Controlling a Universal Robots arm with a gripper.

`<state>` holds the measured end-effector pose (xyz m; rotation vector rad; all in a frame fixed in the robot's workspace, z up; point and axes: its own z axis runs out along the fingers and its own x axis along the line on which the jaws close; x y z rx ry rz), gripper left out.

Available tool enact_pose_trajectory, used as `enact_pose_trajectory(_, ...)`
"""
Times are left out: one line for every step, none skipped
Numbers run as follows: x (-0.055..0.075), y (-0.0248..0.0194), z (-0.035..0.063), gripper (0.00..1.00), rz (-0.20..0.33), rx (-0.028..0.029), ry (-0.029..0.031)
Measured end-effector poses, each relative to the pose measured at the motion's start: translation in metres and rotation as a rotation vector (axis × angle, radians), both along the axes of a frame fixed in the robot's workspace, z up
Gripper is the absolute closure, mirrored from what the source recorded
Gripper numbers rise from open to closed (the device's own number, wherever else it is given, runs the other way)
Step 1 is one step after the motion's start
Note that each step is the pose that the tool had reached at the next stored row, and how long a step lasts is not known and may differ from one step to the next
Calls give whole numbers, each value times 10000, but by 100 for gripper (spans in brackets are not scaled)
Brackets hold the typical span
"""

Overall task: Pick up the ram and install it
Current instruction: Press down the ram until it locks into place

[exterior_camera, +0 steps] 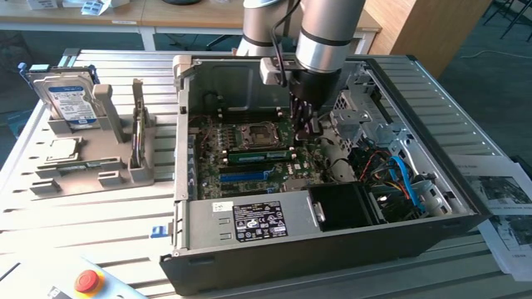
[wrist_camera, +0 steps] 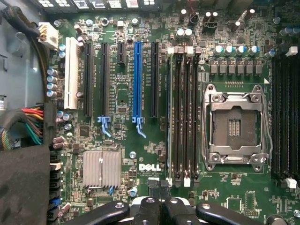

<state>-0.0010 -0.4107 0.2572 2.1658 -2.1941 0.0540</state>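
hard drive (exterior_camera: 71, 99) upright in grey holder (exterior_camera: 91, 168) | red button (exterior_camera: 88, 281)

An open computer case (exterior_camera: 332, 187) sits on the bench (exterior_camera: 99, 218), with a parts holder (exterior_camera: 91, 156) at the exterior view's left and papers (exterior_camera: 507, 205) at its right.

Gripper (wrist_camera: 159, 199) reaching down into the case; shut on nothing.

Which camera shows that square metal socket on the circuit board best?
The wrist view: the socket faces it squarely, metal frame and lever plain. The exterior view shows the socket at a slant, inside the computer case.
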Motion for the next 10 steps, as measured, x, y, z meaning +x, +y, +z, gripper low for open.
enact_pose_trajectory(-4, 8, -5, 90, 0, -7, 0)
enact_pose_trajectory(-4, 10, -6, 90, 0, -8, -1)
enact_pose_trajectory(-4, 10, -6, 90, 0, -8, -1)
enact_pose_trajectory(-4, 9, -6, 90, 1, -9, -1)
enact_pose_trajectory(-4, 10, -6, 90, 1, -9, -1)
enact_pose_trajectory(-4, 15, -6, 90, 1, -10, -1)
enact_pose_trajectory(-5, 23, -6, 90, 0, -10, 0)
enact_pose_trajectory(-5, 30, -7, 90, -1, -10, 0)
enact_pose_trajectory(-4, 39, -8, 90, 0, -10, -1)
enact_pose_trajectory(-4, 48, -8, 90, 0, -9, 0)
